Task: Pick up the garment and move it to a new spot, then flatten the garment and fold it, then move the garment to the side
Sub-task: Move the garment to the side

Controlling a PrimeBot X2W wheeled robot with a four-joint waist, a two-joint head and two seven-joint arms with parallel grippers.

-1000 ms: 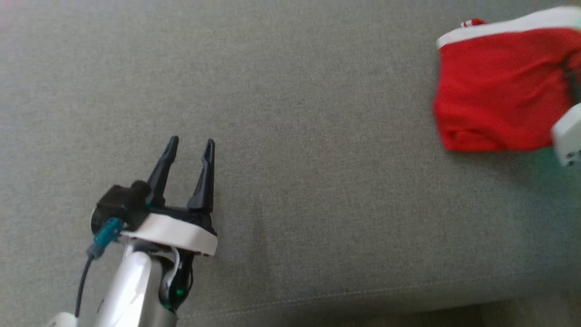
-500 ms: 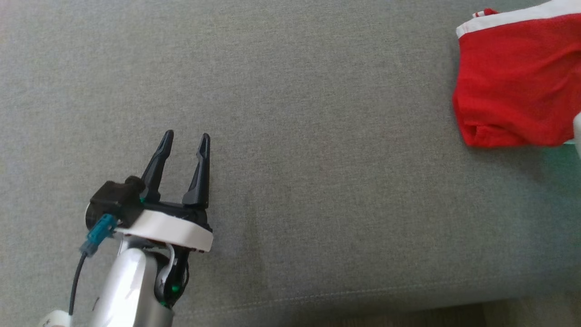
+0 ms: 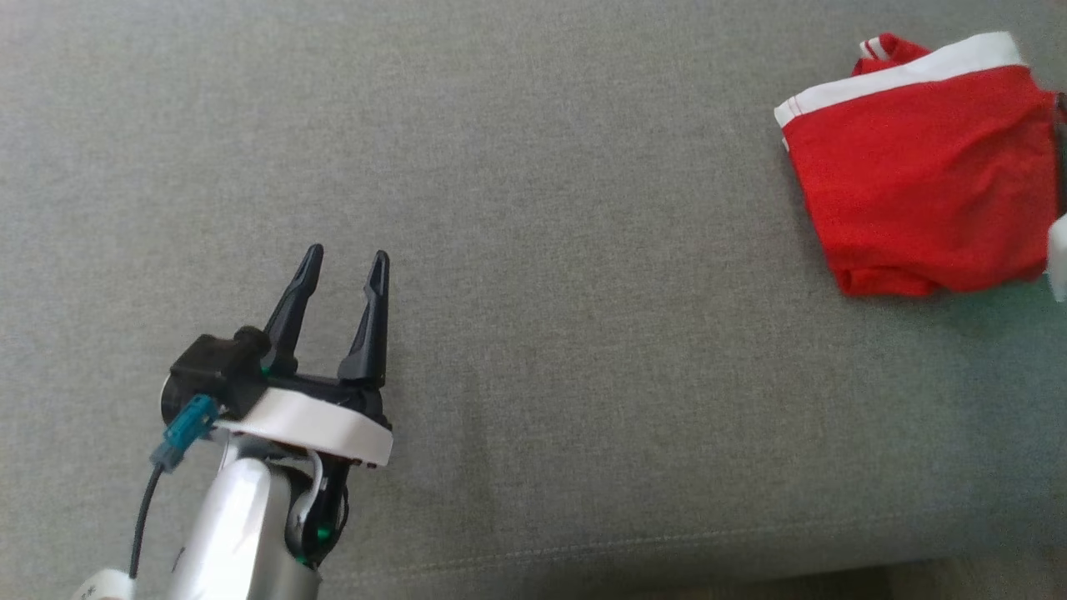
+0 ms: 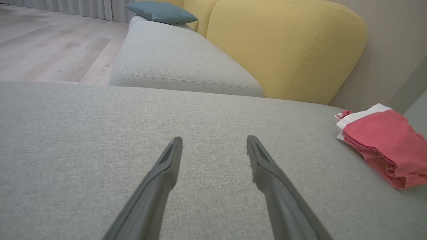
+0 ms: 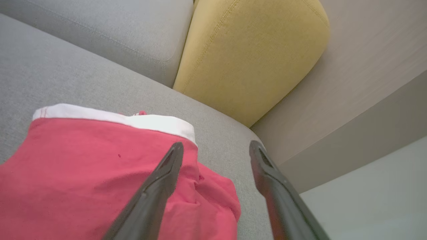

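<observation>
The garment (image 3: pixel 917 183) is red with a white band and lies folded on the grey sofa seat (image 3: pixel 583 250) at the far right. The left wrist view has the garment (image 4: pixel 383 143) at its right edge. My left gripper (image 3: pixel 346 254) hovers open over bare seat at the lower left, far from the garment, and its fingers (image 4: pixel 214 140) hold nothing. My right gripper (image 5: pixel 217 145) is open over the right end of the garment (image 5: pixel 83 173), with one finger above the cloth and the other above the seat. A white piece of that arm (image 3: pixel 1057 258) shows at the head view's right edge.
Yellow backrest cushions (image 4: pixel 283 50) stand behind the seat. A second grey seat (image 4: pixel 173 56) with a teal pillow (image 4: pixel 161 11) runs to the left beside wooden floor (image 4: pixel 43 40). The seat's front seam (image 3: pixel 583 550) runs along the bottom. A beige wall (image 5: pixel 360 83) lies past the garment's end.
The garment has shifted to the left, so more of it shows. The right arm's white part has slid further out at the right edge. My left gripper has barely moved.
</observation>
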